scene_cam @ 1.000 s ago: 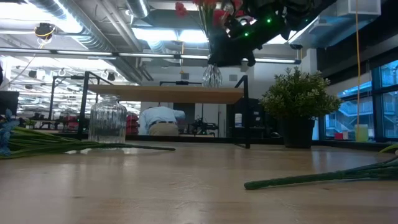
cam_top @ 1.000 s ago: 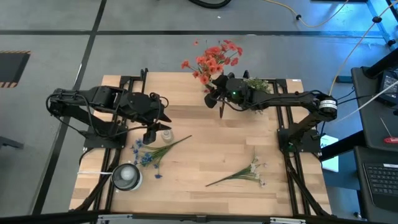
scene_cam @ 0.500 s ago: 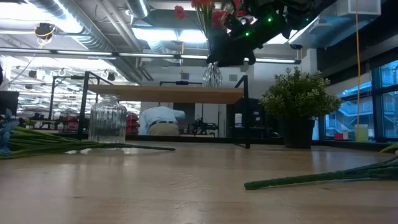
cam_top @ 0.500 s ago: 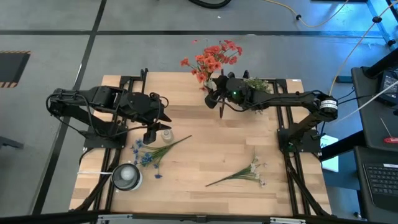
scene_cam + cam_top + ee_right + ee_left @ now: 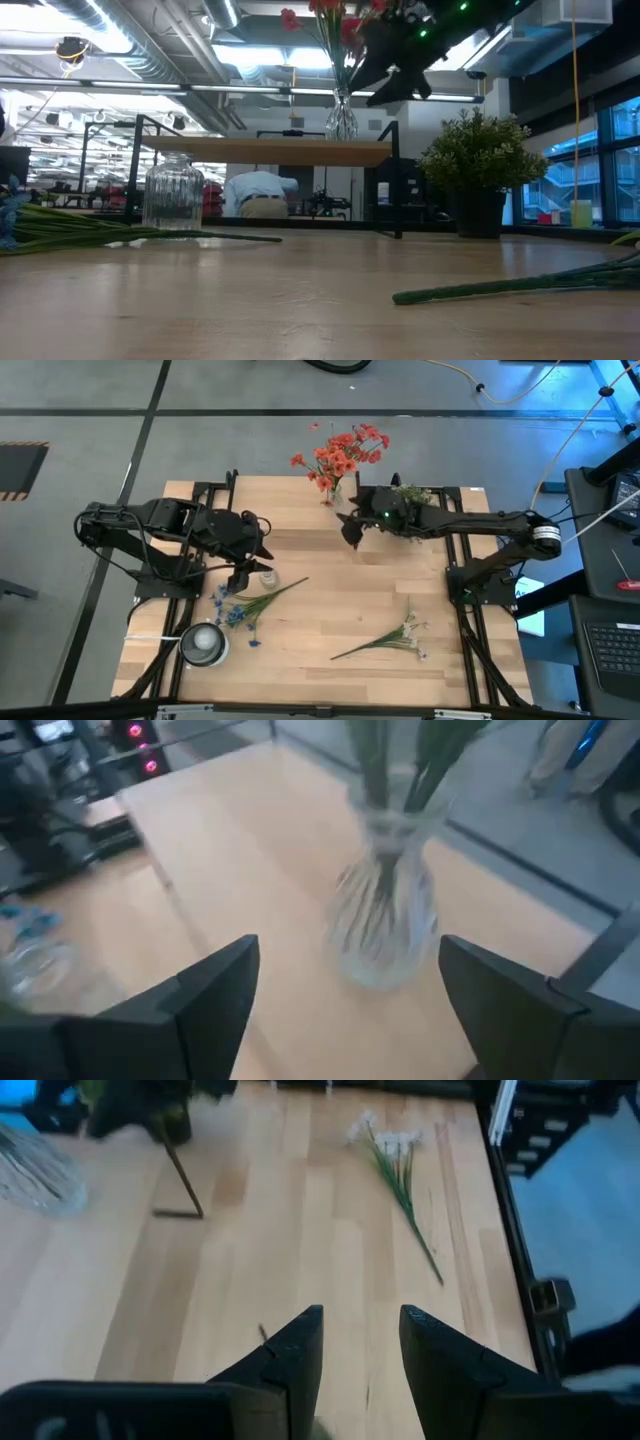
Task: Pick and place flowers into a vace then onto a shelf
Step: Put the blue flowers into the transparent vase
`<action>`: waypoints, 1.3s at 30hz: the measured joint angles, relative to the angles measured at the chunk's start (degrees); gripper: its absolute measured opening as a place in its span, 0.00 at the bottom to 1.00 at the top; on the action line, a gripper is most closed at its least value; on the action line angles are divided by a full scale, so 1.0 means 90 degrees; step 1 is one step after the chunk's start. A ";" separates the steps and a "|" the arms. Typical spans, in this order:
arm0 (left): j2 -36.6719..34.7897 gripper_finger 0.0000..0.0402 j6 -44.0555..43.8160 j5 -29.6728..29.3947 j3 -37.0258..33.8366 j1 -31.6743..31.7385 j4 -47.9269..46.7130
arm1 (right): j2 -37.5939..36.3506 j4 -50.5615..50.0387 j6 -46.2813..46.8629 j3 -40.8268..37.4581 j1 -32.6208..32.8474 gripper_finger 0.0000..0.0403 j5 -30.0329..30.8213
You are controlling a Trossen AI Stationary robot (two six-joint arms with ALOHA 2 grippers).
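Note:
A clear glass vase holding red-orange flowers stands upright on its base on the shelf at the table's far edge. My right gripper is open beside the vase, its fingers wide apart and clear of the glass; in the low view it hovers just right of the stems. Blue flowers and white flowers lie flat on the tabletop. My left gripper is open with nothing in it above the table at the left, next to an empty ribbed glass jar.
A bushy green potted plant stands at the far right beside the shelf. A round white object sits near the front left corner. Bare tabletop lies between the two flower bunches. A person bends over in the room behind.
My right gripper has opened wide and let go of the vase with the red-orange flowers, then drawn back a little toward the table's right. The vase stays upright on the shelf.

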 joint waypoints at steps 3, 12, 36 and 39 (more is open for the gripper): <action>0.0055 0.32 0.0000 0.0115 -0.0030 0.0000 -0.0344 | -0.0279 -0.0505 0.0184 0.0000 0.0272 0.77 -0.0023; 0.0511 0.32 -0.0392 0.0215 -0.1038 0.0000 -0.0580 | -0.0849 -0.1151 0.1050 -0.0002 0.1325 0.77 -0.0024; 0.2359 0.32 -0.3013 0.0323 -0.3099 -0.0757 0.0602 | -0.0805 -0.1380 0.1466 -0.0002 0.1996 0.77 0.0041; 0.2385 0.32 -0.3265 0.0240 -0.3367 -0.0826 0.0945 | -0.0805 -0.1486 0.1518 -0.0002 0.2070 0.77 0.0041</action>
